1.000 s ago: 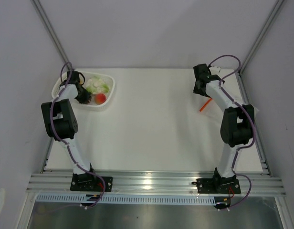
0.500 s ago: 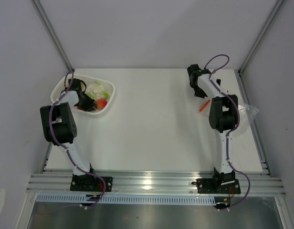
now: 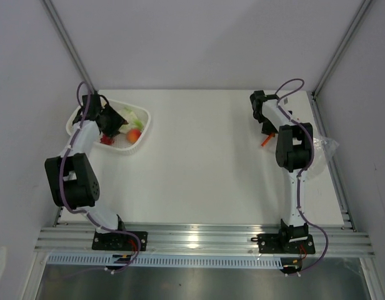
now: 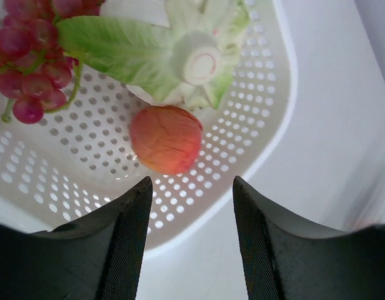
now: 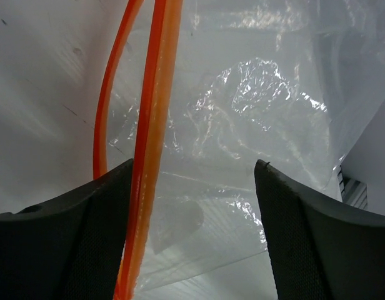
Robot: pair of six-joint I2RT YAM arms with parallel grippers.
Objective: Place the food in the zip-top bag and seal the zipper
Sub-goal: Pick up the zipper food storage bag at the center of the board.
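A white mesh basket (image 3: pixel 146 122) at the back left holds a red-orange round fruit (image 3: pixel 134 134), a red grape bunch (image 3: pixel 106 140) and a white-and-green vegetable (image 3: pixel 132 116). My left gripper (image 3: pixel 112 124) hovers open over the basket. In the left wrist view the fruit (image 4: pixel 165 139) lies just ahead of the open left gripper (image 4: pixel 191 184), with the vegetable (image 4: pixel 180 56) and the grapes (image 4: pixel 30 69) beyond it. The clear zip-top bag (image 3: pixel 322 147) lies at the right. My right gripper (image 5: pixel 194 165) is open just above the bag (image 5: pixel 255 106), its left finger by the orange zipper (image 5: pixel 152 112). No mango shows.
The basket's rim (image 4: pixel 277 137) runs just under my left fingers, with bare white table to its right. The zipper's end (image 3: pixel 267 140) pokes out left of the right arm's upper link. The right table rail (image 3: pixel 330 156) runs beside the bag.
My left arm swung out to the left and its gripper now reaches over the basket from the back left. My right gripper moved slightly right and nearer, down over the bag's zipper.
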